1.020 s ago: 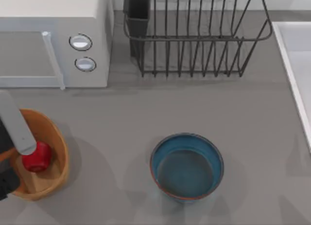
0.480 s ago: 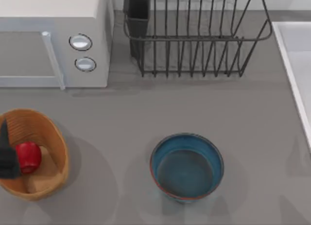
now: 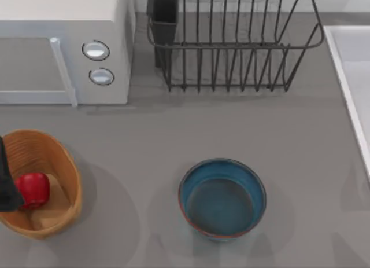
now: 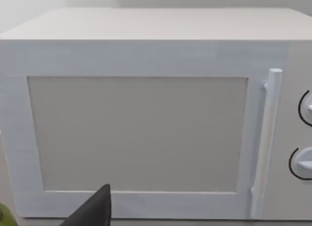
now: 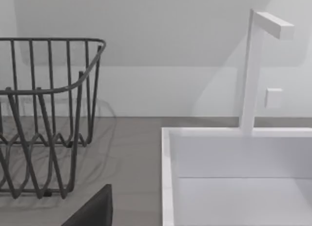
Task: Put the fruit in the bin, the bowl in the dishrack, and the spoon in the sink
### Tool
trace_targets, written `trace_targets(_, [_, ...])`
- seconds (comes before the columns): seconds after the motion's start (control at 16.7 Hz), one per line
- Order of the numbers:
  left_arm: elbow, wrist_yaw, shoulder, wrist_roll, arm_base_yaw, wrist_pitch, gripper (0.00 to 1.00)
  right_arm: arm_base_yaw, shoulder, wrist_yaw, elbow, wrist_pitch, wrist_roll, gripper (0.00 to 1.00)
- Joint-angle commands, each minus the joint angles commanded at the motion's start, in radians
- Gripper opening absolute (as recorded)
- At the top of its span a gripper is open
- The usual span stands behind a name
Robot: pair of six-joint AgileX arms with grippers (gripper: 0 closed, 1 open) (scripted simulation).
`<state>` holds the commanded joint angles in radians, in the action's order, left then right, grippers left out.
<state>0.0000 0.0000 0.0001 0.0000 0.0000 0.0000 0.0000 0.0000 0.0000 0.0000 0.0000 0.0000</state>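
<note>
The bench point(image 3: 150, 135) is a flat, matte grey surface under even, diffuse light with soft shadows. A white microwave point(image 3: 63, 48) occupies its rear left corner, with a vertical bar handle point(image 4: 265, 143) and two round knobs point(image 3: 96, 50). A plain pale wall point(image 5: 161, 50) rises behind the bench.

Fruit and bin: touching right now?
Touching. The top view shows the fruit lying inside the bin, resting on its floor. The dark left pincer overlaps the fruit's edge at the table's left.
</note>
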Motion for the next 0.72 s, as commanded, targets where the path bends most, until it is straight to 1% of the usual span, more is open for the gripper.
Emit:
trace_targets(0.18, [0.000,0.000,0.000,0.000,0.000,0.000,1.00,0.005,0.011,0.000,0.010,-0.009,0.005,1.00])
trace_targets(0.36, [0.000,0.000,0.000,0.000,0.000,0.000,1.00,0.048,0.106,0.000,0.101,-0.087,0.049,1.00])
trace_targets(0.54, [0.000,0.000,0.000,0.000,0.000,0.000,1.00,0.123,0.295,0.000,0.265,-0.226,0.126,1.00])
trace_targets(0.72, [0.000,0.000,0.000,0.000,0.000,0.000,1.00,0.220,0.557,0.000,0.478,-0.403,0.225,1.00])
